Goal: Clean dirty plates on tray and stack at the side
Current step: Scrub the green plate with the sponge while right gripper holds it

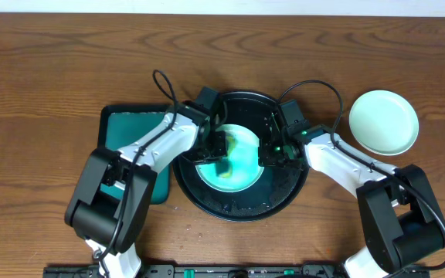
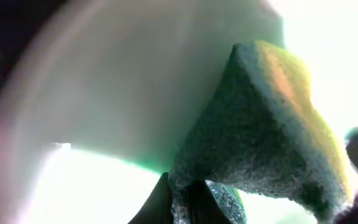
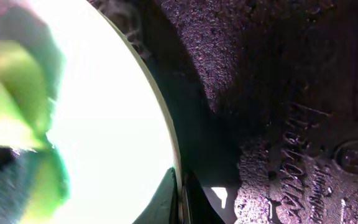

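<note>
A pale mint plate [image 1: 242,164] with teal-green smears lies in the round black tray [image 1: 284,193]. My left gripper [image 1: 221,147] is shut on a yellow-green sponge [image 2: 272,143] and presses it onto the plate [image 2: 104,186]. My right gripper [image 1: 270,152] is shut on the plate's right rim [image 3: 178,180]; the plate [image 3: 104,124] fills the left of the right wrist view, the tray's floor [image 3: 278,93] the right. A second, clean pale plate [image 1: 383,121] sits on the table to the right of the tray. A third plate is not in view.
A dark green rectangular sponge tray [image 1: 126,131] lies just left of the black tray, under my left arm. Cables arc over the back of the tray. The wooden table [image 1: 52,69] extends around everything.
</note>
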Controlling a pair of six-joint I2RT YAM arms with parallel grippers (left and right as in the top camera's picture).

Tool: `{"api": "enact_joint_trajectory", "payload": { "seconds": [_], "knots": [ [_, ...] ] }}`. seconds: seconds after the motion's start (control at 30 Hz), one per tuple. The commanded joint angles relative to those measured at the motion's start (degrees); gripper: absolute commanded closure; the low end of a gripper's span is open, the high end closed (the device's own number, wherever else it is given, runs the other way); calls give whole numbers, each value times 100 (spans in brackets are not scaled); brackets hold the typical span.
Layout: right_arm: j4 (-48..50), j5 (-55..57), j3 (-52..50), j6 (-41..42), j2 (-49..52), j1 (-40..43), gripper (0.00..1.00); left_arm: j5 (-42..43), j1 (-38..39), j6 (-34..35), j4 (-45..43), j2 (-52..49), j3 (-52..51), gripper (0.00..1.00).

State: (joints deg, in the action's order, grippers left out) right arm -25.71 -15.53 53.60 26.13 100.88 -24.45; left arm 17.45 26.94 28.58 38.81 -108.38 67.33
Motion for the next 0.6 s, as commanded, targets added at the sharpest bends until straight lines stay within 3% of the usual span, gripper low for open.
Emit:
{"api": "enact_joint_trajectory", "payload": {
  "seconds": [0.0, 0.17, 0.37, 0.47, 0.57],
  "knots": [
    [-85, 31, -55, 0, 72, -35, 99, -2116, -168, 136, 474, -391, -323, 93],
    [-85, 50, -55, 0, 72, -35, 99, -1766, -127, -74, 968, -391, -323, 93],
    [-85, 55, -55, 0, 72, -35, 99, 876, 44, -1263, 1054, -391, -323, 93],
    [-87, 68, -55, 0, 72, -35, 99, 1908, 221, -1333, 826, -391, -326, 93],
    [-92, 70, -55, 0, 72, -35, 99, 2378, 411, -1241, 424, -391, -323, 93]
  ]
}}
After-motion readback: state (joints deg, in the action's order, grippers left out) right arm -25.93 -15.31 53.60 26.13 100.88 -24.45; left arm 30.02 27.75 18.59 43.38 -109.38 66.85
